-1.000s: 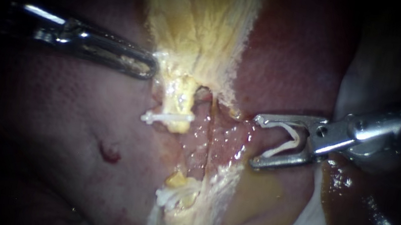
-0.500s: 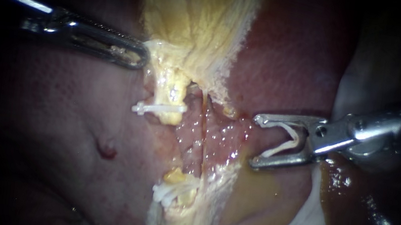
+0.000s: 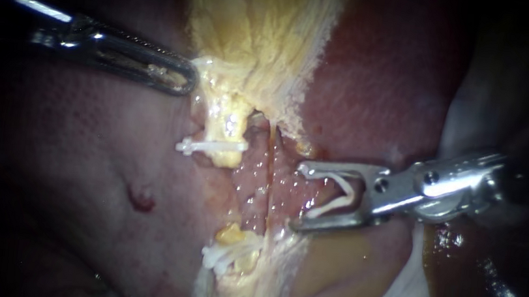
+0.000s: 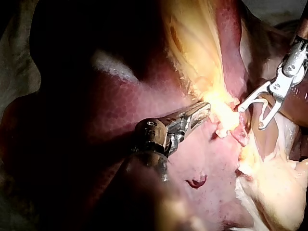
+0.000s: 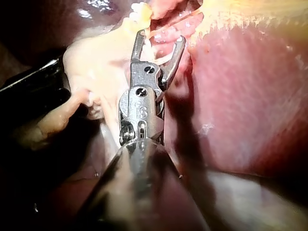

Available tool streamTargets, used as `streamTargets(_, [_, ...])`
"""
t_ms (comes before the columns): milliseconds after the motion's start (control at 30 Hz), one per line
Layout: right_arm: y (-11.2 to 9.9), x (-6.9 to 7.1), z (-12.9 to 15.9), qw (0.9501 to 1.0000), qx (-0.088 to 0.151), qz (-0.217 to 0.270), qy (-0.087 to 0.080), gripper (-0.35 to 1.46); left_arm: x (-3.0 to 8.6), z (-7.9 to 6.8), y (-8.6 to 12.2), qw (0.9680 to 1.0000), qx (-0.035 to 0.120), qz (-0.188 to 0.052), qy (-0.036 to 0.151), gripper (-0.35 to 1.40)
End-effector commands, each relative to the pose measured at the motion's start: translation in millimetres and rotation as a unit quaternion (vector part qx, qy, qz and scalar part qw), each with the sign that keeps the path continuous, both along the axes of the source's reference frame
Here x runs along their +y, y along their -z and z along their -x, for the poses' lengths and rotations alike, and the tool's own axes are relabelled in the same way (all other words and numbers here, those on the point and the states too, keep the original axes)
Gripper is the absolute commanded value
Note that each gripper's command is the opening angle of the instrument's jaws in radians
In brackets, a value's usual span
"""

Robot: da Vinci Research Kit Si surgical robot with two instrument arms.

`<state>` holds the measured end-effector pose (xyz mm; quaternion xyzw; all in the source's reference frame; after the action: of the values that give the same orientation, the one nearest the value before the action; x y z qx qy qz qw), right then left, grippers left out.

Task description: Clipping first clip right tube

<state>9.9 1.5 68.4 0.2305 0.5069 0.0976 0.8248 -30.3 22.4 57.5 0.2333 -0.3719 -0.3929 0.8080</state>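
Right instrument point(image 3: 299, 197): pincer spread wide, a white clip point(image 3: 338, 199) seated against both halves, its tips just beside the right tube point(image 3: 269, 169), not around it. Left instrument point(image 3: 180, 79): pincer closed on the pale tissue point(image 3: 218, 91) under the gallbladder point(image 3: 258, 23).

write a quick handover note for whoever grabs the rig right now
Left instrument: jaws shut on pale tissue.
Right instrument: jaws wide, carrying a loaded clip, tips just short of the right tube.
Done: a placed clip sits across the left tube.
Still to do: bring the jaws around the right tube, which is bare, and close the clip.
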Motion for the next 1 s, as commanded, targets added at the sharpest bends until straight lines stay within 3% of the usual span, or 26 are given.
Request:
streamTargets(33, [-0.6,-0.3,-0.4,1.0,-0.001,-0.005,0.001,0.5,0.0,0.0,0.0,1.0,0.0,0.0,0.0,-0.35])
streamTargets(267, [-3.7,-1.7,-2.4,0.9996,-0.003,-0.029,0.004,0.5,0.0,0.0,0.0,1.0,0.0,0.0,0.0,-0.35])
streamTargets(500, [-4.8,-2.2,-3.4,0.9987,0.0,-0.05,0.006,0.5,0.0,0.0,0.0,1.0,0.0,0.0,0.0,-0.35])
streamTargets(800, [-5.0,-2.1,-4.2,0.994,0.04,-0.102,0.002,0.49,0.0,0.0,0.0,1.0,0.0,0.0,0.0,-0.35])
streamTargets(1000, [-5.2,-2.2,-4.6,0.9873,0.072,-0.141,0.012,0.46,0.0,0.0,0.0,1.0,0.0,0.0,0.0,-0.35])
